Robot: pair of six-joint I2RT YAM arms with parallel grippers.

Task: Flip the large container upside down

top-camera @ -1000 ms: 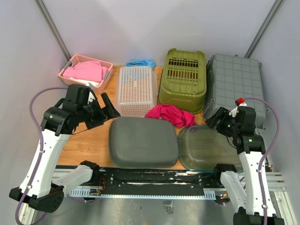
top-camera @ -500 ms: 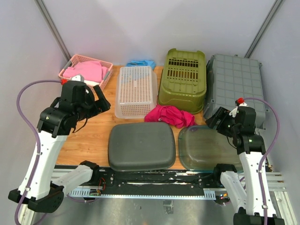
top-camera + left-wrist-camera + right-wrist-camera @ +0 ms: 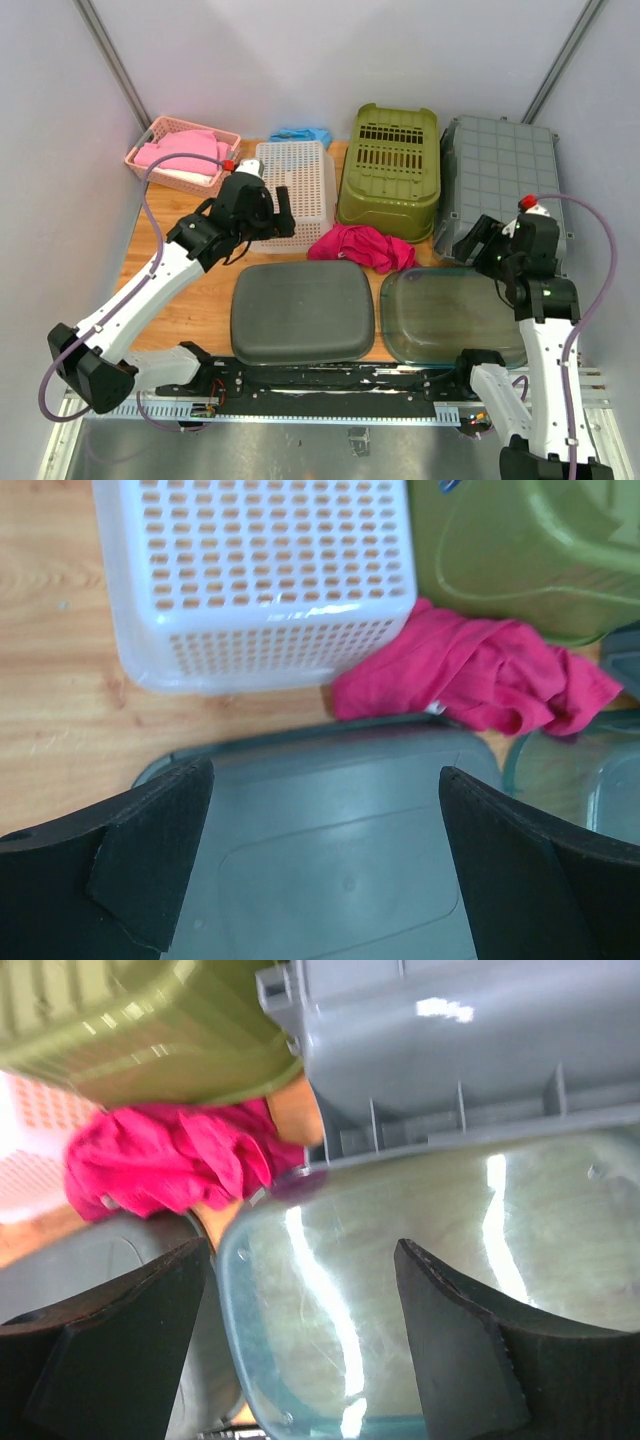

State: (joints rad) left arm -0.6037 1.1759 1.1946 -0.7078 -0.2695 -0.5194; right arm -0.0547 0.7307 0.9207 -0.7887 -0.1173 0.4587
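Observation:
A large dark grey tub point(image 3: 303, 308) lies bottom up at the front middle of the table; its smooth base fills the lower half of the left wrist view point(image 3: 330, 850). My left gripper point(image 3: 274, 208) is open and empty. It hovers above the tub's far edge, its fingers point(image 3: 150, 850) spread wide over the base, next to the white basket. A clear bluish tub point(image 3: 440, 315) lies at the front right, touching the grey one. My right gripper point(image 3: 478, 243) is open and empty above its far left corner point(image 3: 330, 1320).
A white perforated basket point(image 3: 290, 192), a green basket point(image 3: 392, 168) and a ribbed grey crate point(image 3: 505, 180) lie bottom up at the back. A magenta cloth point(image 3: 362, 245) lies between them and the tubs. A pink basket point(image 3: 182, 152) with pink cloth stands back left.
My left arm has swung from the table's left side to the right, over the grey tub's far edge. The grey tub has settled a little lower. My right gripper has moved slightly back.

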